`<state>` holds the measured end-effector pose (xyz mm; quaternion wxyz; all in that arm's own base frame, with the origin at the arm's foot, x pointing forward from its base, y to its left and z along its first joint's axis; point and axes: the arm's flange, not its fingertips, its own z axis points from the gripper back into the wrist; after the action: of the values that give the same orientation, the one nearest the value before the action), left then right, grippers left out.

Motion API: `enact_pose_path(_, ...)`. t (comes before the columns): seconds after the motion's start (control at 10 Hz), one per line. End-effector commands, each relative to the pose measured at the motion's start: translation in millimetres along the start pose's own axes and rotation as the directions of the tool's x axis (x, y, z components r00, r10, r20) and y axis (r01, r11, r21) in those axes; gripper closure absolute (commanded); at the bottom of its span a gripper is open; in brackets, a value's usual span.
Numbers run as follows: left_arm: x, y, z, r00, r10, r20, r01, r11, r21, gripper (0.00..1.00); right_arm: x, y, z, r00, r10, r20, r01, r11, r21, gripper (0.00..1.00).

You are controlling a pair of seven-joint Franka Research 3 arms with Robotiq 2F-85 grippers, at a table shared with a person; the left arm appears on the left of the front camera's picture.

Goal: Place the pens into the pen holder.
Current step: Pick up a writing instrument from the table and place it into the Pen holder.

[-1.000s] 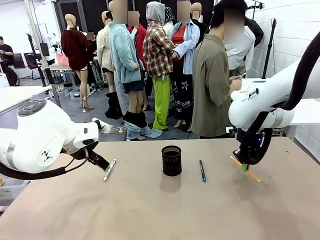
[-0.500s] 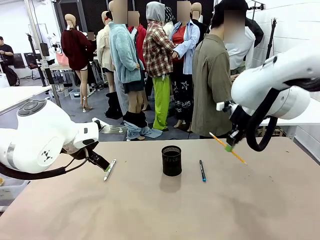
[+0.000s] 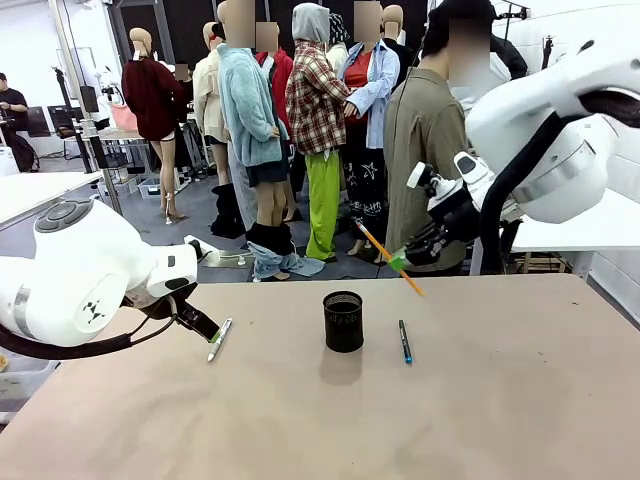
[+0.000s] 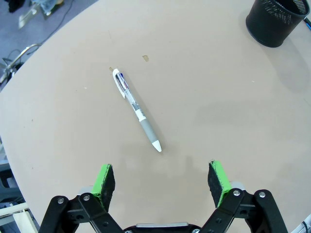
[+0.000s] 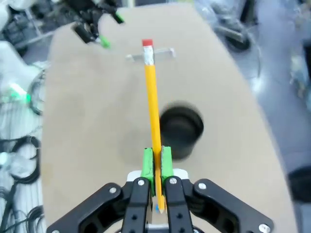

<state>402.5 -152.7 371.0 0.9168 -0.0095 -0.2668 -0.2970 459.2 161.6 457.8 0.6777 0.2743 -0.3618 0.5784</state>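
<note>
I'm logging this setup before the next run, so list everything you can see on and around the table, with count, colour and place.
pen holder: one, black mesh, upright mid-table.
white pen: one, white and grey, lying left of the holder.
dark pen: one, dark with a blue end, lying right of the holder.
orange pencil: one, orange with a red eraser, tilted in the air above and right of the holder.
table: one, tan.
person: one, olive shirt, standing at the far side.
left hand: open, green pads, low beside the white pen.
right hand: raised, shut on the orange pencil.
</note>
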Motion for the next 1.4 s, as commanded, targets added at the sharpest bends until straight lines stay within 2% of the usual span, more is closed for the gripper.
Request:
enact_pose_path(0.0, -1, 2, 1, 1.0, 0.004, 0.001, -0.004, 1.0, 0.0, 0.0, -26, -24, -15, 0.966, 0.116, 0.23, -0.163, 0.966, 0.199, 1.0)
enact_pose_path(0.1, -1, 2, 1, 1.0, 0.004, 0.001, -0.004, 1.0, 0.0, 0.0, -24, -30, -22, 0.917, 0.221, 0.332, -0.279, 0.95, 0.14, 1.0)
enact_pose_path(0.2, -1, 2, 1, 1.0, 0.004, 0.001, -0.004, 1.0, 0.0, 0.0, -22, -32, -29, 0.933, 0.154, 0.325, -0.219, 0.961, 0.172, 1.0)
enact_pose_path(0.3, -1, 2, 1, 1.0, 0.004, 0.001, -0.004, 1.0, 0.0, 0.0, -3, -12, -9, 0.955, 0.187, 0.229, -0.211, 0.974, 0.082, 1.0)
enact_pose_path(0.4, -1, 2, 1, 1.0, 0.004, 0.001, -0.004, 1.0, 0.0, 0.0, -3, -12, -9, 0.955, 0.187, 0.229, -0.211, 0.974, 0.082, 1.0)
enact_pose_path(0.5, -1, 2, 1, 1.0, 0.004, 0.001, -0.004, 1.0, 0.0, 0.0, -17, -23, -18, 0.932, 0.203, 0.302, -0.247, 0.962, 0.116, 1.0)
enact_pose_path(0.6, -1, 2, 1, 1.0, 0.004, 0.001, -0.004, 1.0, 0.0, 0.0, -17, -19, -29, 0.905, 0.275, 0.326, -0.331, 0.935, 0.129, 1.0)
enact_pose_path(0.8, -1, 2, 1, 1.0, 0.004, 0.001, -0.004, 1.0, 0.0, 0.0, -10, -45, -58, 0.875, 0.294, 0.384, -0.401, 0.885, 0.237, 1.0)
enact_pose_path(1.1, -1, 2, 1, 1.0, 0.004, 0.001, -0.004, 1.0, 0.0, 0.0, -7, -75, -84, 0.84, 0.319, 0.44, -0.464, 0.842, 0.274, 1.0)
enact_pose_path(1.3, -1, 2, 1, 1.0, 0.004, 0.001, -0.004, 1.0, 0.0, 0.0, -12, -97, -101, 0.839, 0.29, 0.461, -0.455, 0.837, 0.303, 1.0)
